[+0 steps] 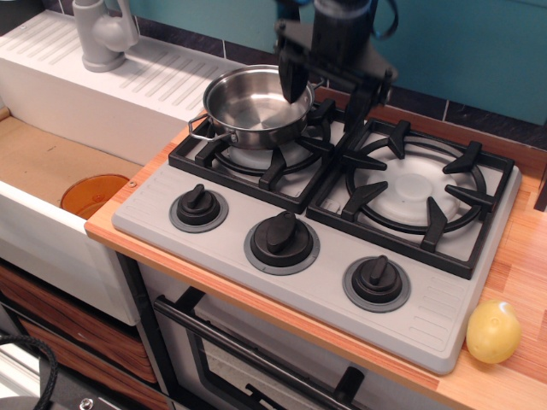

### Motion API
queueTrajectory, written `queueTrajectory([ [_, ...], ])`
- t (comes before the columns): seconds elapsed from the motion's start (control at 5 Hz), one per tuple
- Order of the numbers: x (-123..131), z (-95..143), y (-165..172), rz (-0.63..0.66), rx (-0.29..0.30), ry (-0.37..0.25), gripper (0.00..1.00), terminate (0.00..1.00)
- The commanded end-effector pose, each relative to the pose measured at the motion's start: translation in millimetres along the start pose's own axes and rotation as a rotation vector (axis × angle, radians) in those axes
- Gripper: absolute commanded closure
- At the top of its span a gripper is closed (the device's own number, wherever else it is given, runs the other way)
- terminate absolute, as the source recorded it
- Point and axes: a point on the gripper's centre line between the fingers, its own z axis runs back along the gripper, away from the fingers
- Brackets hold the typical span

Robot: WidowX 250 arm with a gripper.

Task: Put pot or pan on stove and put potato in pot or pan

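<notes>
Gripper [323, 92]: black, hanging from the top edge of the view over the rear of the stove; its 2 fingers stand apart with nothing between them. 1 finger [291, 79] hangs over the right rim of the pot, the other [357, 104] over the gap between the 2 grates.
Pot [254, 108]: shiny steel, upright, empty; sits on the left burner grate, below and to the left of the gripper, its right rim under the left finger. Whether finger and rim touch cannot be told.
Stove [325, 286]: grey top with 2 black grates and 3 black knobs; spreads out below and in front of the gripper.
Potato [493, 331]: pale yellow, lying on the wooden counter [521, 273], just beside the stove's front right corner, well apart from the gripper, toward the front right.
Orange bowl [94, 195]: in the sink, far to the front left of the gripper.
Tap [104, 32]: grey, far to the left of the gripper, at the back.
</notes>
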Motion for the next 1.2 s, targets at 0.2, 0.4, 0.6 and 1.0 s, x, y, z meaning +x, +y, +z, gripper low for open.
queueTrajectory([
  [0.2,2.4,-2.9,14.1,0.002,0.024,-0.090,0.00,0.00],
  [0.4,-0.8,-9.4,9.0,0.019,0.023,-0.097,0.00,0.00],
  [0.6,-1.6,-13.6,2.8,0.057,0.039,-0.081,1.00,0.00],
  [1.0,-3.5,-3.7,6.4,0.006,0.011,-0.041,1.00,0.00],
])
